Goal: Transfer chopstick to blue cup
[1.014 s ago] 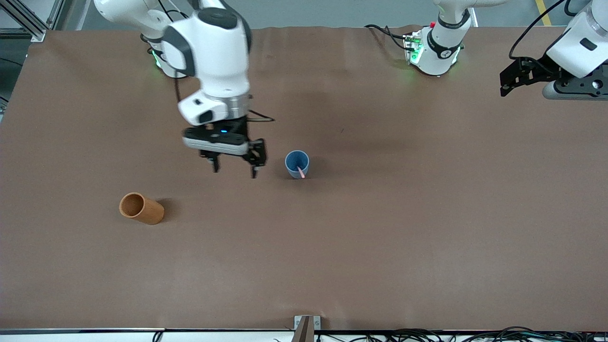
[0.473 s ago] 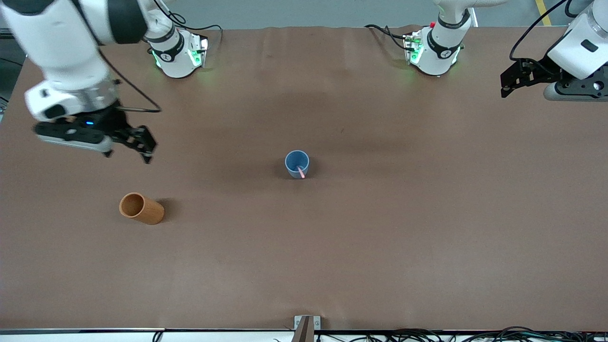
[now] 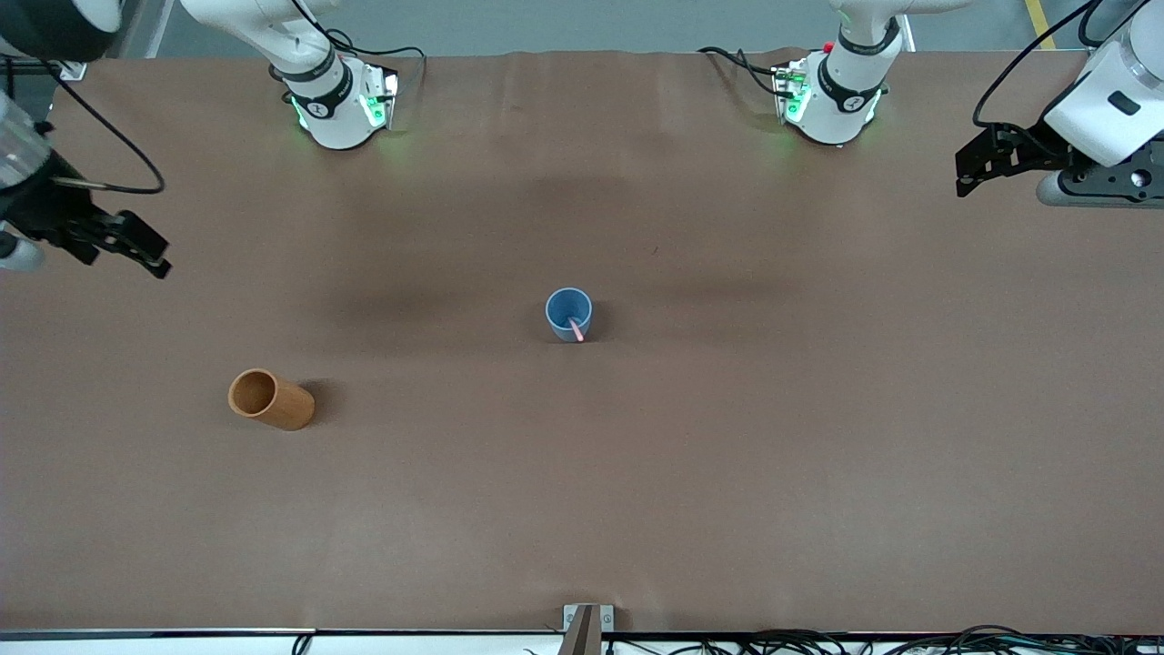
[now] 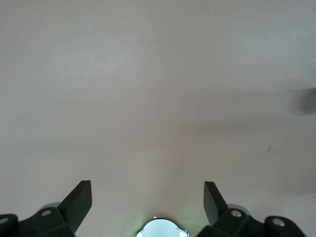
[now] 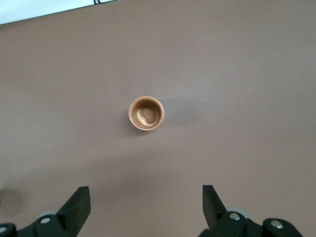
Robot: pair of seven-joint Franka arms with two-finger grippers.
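Observation:
The blue cup stands upright at the middle of the table. A pale pink chopstick leans inside it, its end over the rim. My right gripper is open and empty, up in the air over the table at the right arm's end; it shows open in the right wrist view. My left gripper is open and empty, waiting in the air over the left arm's end; it shows open in the left wrist view.
An orange-brown cylindrical cup stands toward the right arm's end, nearer the front camera than the blue cup; the right wrist view shows it from above. The arm bases stand along the table's top edge.
My right gripper, open, has swung away from beside the blue cup toward the right arm's end of the table. The chopstick stays in the blue cup. The left arm has barely moved.

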